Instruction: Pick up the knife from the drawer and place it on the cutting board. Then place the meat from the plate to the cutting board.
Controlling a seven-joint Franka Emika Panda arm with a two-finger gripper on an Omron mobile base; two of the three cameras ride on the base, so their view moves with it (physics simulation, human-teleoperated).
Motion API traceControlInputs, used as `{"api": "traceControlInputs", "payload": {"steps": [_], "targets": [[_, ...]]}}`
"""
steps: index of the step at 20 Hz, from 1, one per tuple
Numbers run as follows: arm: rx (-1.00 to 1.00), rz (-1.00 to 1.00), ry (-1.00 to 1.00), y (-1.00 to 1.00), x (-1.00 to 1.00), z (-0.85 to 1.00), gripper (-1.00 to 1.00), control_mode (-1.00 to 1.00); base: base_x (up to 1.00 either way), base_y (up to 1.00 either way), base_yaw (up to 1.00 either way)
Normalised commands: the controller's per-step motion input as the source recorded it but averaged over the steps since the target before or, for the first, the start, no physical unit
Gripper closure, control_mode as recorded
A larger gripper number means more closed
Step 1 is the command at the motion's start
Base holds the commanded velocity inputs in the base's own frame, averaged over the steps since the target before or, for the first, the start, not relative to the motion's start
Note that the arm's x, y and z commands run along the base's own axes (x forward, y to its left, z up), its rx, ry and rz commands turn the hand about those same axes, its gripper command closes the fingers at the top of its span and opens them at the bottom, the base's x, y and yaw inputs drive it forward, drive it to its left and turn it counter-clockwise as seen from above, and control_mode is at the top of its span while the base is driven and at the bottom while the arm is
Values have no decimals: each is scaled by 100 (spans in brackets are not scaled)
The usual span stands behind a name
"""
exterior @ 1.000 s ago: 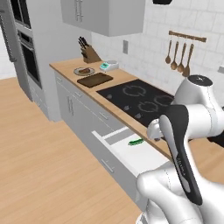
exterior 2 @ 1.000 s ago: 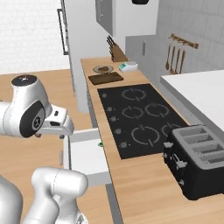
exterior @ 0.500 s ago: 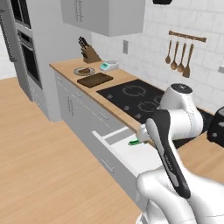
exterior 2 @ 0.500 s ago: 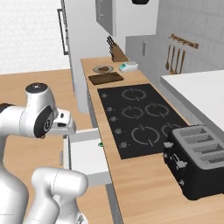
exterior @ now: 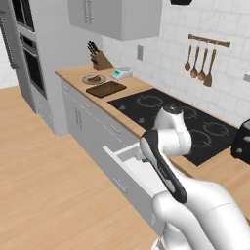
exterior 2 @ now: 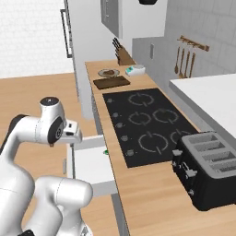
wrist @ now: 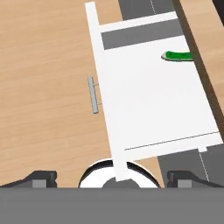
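The hand view looks down into the open drawer [wrist: 148,100], white inside, with a flat front panel and a grey bar handle [wrist: 92,94]. The knife [wrist: 177,56] with its green handle lies in the drawer's far right corner, its tip under the counter edge. My gripper [wrist: 113,180] hangs open above the drawer's front panel, well short of the knife, with nothing between its fingertips [wrist: 41,178]. The dark cutting board [exterior: 106,89] lies far along the counter. Beside it is the plate [exterior: 88,80] with the meat [exterior: 96,78] on it.
A black cooktop [exterior: 171,119] fills the counter behind the drawer. A toaster [exterior 2: 209,168] stands at the near end. A knife block [exterior: 100,59] and a teal-topped scale [exterior: 121,73] sit past the plate. Utensils [exterior: 200,58] hang on the wall. Wooden floor lies in front of the cabinets.
The arm has swung left and folded down, bringing the hand over the open drawer. The gripper stays open. The knife, board and plate have not moved.
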Motion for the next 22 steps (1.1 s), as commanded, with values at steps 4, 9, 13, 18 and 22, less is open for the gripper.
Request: {"api": "traceControlInputs", "payload": {"steps": [4,9,13,18,22], "targets": [[0,0,4,16,37,-45,-100,-100,0,0,0],[0,0,3,21,30,-45,-100,-100,0,0,0],[0,0,2,17,31,-44,-100,-100,0,0,0],[0,0,1,8,34,-35,-100,-100,0,0,0],[0,0,0,0,37,-21,-100,-100,0,0,0]]}}
